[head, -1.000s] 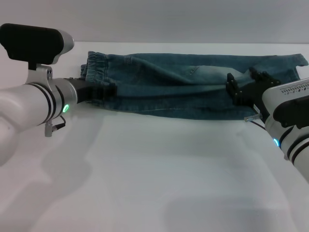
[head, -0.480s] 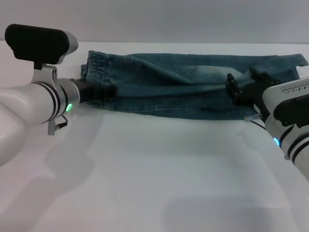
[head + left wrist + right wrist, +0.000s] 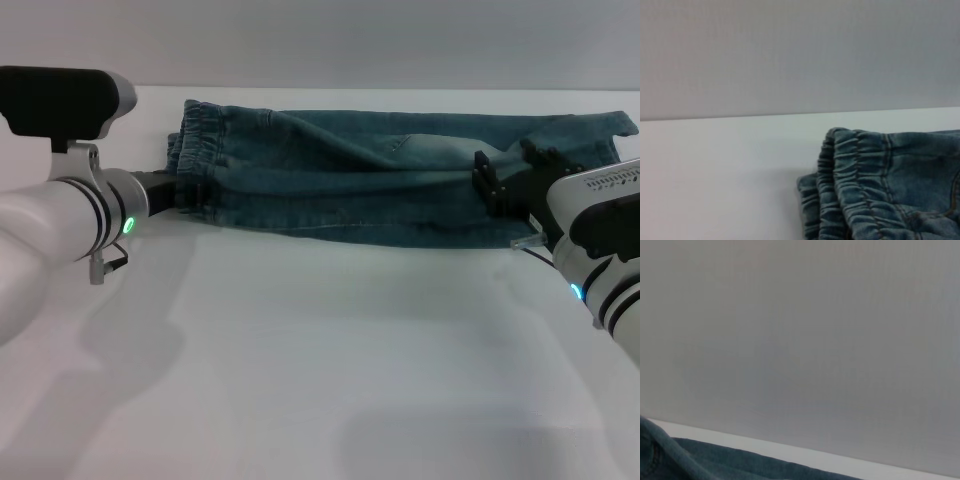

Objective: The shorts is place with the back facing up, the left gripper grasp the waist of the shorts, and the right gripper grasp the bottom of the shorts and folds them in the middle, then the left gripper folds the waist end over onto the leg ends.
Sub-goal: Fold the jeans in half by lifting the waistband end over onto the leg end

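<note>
While the denim shorts (image 3: 390,175) lie folded lengthwise on the white table (image 3: 330,350), the left gripper (image 3: 185,190) sits at their waistband (image 3: 195,150), the right gripper (image 3: 510,185) at their leg hems (image 3: 600,130); neither grip can be told.

Folded shorts (image 3: 380,175) lie across the far side of the white table (image 3: 320,360).
The left gripper (image 3: 185,190) is at the waist of the shorts (image 3: 200,145); the right gripper (image 3: 512,180) rests on the leg ends (image 3: 590,135).
</note>
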Robot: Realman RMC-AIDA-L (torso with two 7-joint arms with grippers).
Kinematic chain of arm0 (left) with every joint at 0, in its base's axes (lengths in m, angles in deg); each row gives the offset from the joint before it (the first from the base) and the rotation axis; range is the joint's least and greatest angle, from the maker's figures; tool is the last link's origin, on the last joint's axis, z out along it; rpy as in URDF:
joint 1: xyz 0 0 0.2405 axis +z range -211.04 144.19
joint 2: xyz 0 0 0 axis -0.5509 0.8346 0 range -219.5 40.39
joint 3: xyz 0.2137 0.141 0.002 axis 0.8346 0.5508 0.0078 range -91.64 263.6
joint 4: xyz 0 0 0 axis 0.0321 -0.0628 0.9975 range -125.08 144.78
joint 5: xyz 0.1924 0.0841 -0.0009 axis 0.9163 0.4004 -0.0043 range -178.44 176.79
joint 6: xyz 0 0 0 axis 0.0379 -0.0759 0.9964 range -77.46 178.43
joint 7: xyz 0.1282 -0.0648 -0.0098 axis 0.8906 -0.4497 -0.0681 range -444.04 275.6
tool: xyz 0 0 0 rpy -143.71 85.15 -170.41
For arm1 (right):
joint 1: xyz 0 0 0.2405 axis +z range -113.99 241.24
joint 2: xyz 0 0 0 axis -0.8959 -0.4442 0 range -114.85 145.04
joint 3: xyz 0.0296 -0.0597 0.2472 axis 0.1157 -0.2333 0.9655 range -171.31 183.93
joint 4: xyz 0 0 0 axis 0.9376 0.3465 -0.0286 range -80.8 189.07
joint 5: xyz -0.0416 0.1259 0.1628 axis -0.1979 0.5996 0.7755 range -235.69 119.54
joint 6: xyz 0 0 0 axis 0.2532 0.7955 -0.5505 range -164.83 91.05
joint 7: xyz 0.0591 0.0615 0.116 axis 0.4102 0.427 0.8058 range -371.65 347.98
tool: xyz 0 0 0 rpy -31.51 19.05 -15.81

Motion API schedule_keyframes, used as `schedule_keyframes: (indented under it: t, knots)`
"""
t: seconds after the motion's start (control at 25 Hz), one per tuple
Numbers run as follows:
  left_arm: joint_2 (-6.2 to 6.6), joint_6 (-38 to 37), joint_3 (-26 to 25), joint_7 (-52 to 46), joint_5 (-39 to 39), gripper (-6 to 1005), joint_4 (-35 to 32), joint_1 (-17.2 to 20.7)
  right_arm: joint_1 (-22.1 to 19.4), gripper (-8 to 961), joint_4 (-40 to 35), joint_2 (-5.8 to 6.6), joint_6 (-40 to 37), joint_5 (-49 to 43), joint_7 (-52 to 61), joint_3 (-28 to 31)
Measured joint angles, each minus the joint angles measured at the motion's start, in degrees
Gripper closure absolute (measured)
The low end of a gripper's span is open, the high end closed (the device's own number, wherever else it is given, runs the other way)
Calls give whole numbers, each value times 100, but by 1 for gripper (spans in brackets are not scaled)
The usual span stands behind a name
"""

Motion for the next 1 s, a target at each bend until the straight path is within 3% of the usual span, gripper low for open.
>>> schedule_keyframes:
  t: [0.32, 0.68, 1.0]
  knots:
    - [-91, 55, -25, 0, 98, 589, -195, -52, -9, 443, 18, 0, 6, 0, -2, 13]
    - [-64, -60, -18, 3, 99, 966, 94, 69, 6, 442, 45, 5, 96, 0, -2, 63]
    - [-58, -140, -26, 7, 98, 979, 155, 135, 11, 442, 43, 9, 99, -4, -2, 73]
